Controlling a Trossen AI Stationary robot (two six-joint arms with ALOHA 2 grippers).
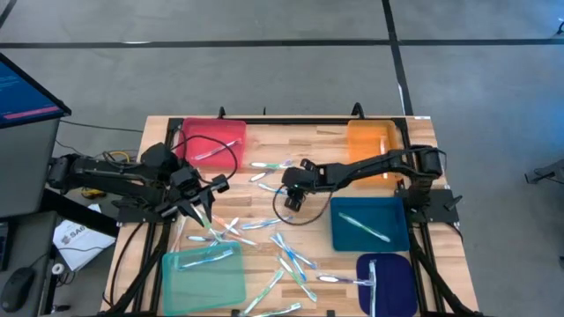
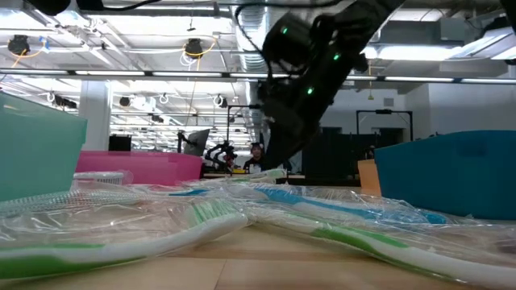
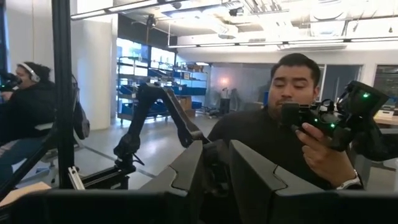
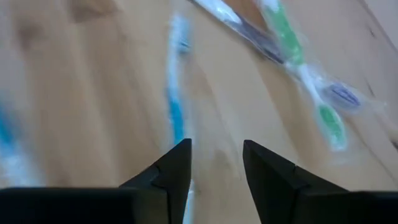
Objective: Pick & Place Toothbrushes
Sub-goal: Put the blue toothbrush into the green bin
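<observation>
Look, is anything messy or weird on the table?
Yes. Many wrapped toothbrushes lie scattered at all angles across the wooden table between the trays, not sorted. One sticks out over the purple tray edge, half in and half out. The right tool hangs over the pile's middle.

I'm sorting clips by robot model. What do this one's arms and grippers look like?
Both arms are dark, near black, built of jointed segments, with black cables looping beside them over the wooden table. The left gripper and right gripper each have two dark, wedge-shaped fingers. Small green lights glow on the right arm's wrist housing.
</observation>
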